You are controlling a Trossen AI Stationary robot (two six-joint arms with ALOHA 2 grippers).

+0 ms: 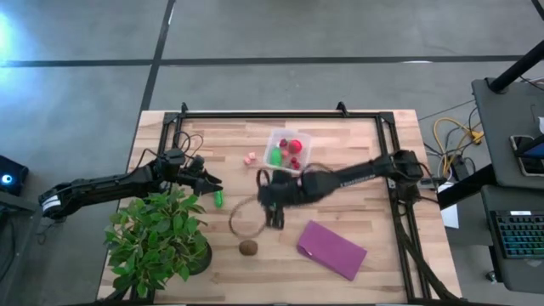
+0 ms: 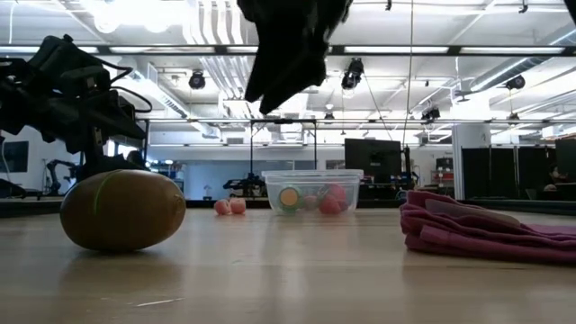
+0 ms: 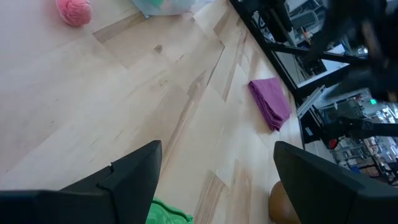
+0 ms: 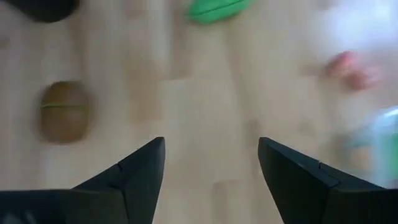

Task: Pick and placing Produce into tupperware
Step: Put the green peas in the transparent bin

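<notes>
The clear tub (image 1: pixel 287 150) stands at the table's far middle with red and green produce inside; it also shows in the low view (image 2: pixel 312 191). A pink piece (image 1: pixel 250 158) lies left of it. A green piece (image 1: pixel 218 200) lies on the table just off my left gripper (image 1: pixel 209 182), which is open; in the left wrist view the green piece (image 3: pixel 168 211) shows between its fingers. A brown piece (image 1: pixel 247 247) lies near the front. My right gripper (image 1: pixel 270 202) is open and empty above mid-table, with the brown piece (image 4: pixel 64 111) ahead of it.
A leafy potted plant (image 1: pixel 157 238) stands at the near left, close under my left arm. A folded purple cloth (image 1: pixel 331 249) lies at the near right. A black frame (image 1: pixel 280 114) runs along the table's far and side edges.
</notes>
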